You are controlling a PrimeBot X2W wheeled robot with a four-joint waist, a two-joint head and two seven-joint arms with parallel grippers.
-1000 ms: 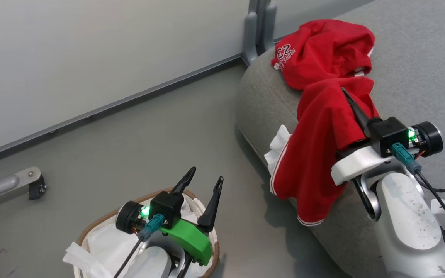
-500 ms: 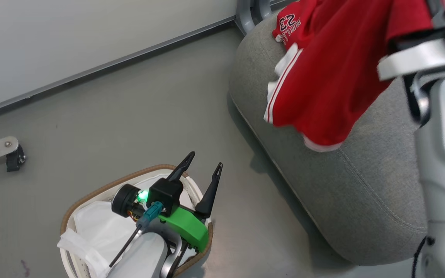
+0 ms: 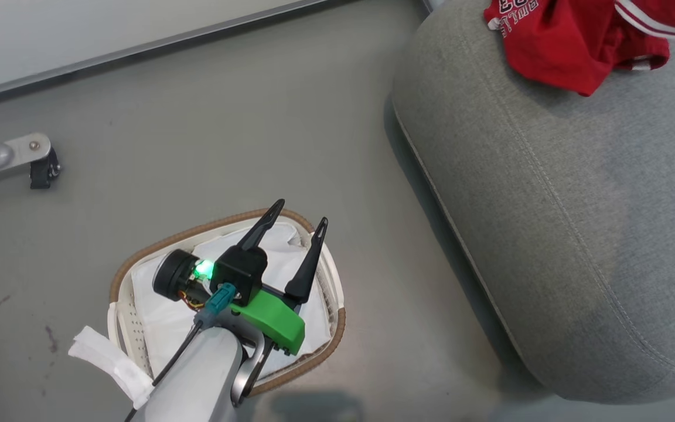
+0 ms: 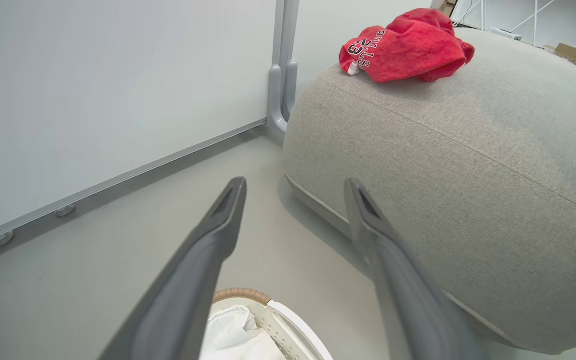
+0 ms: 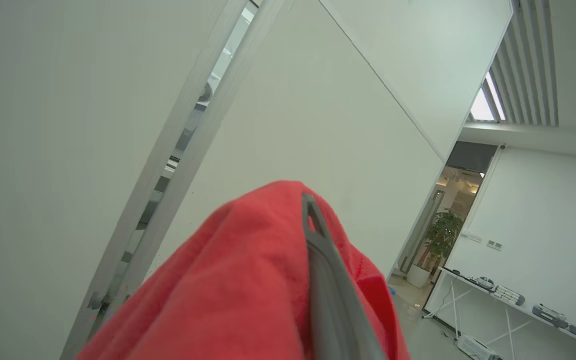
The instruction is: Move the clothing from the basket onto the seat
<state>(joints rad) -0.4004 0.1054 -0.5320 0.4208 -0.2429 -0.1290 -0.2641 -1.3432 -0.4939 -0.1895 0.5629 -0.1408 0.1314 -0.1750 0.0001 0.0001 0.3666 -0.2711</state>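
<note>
1. L gripper (image 3: 301,212) is hanging over the basket (image 3: 208,225), jaws spread wide and gripping nothing. A white liner (image 3: 162,310) is lying inside the basket.
2. R gripper (image 5: 307,207) is pinching a red garment (image 5: 238,290). Jaws are shut tight on the cloth, which is draping over it.
3. BULLS 23 jersey (image 3: 548,47) is lying bunched on top of the grey seat (image 3: 548,205), near its far edge and well apart from the basket.

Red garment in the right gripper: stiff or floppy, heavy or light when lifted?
Likely floppy: the red garment drapes in soft folds over the shut right gripper. Probably light for its size, since one narrow pinch seems to carry it.
</note>
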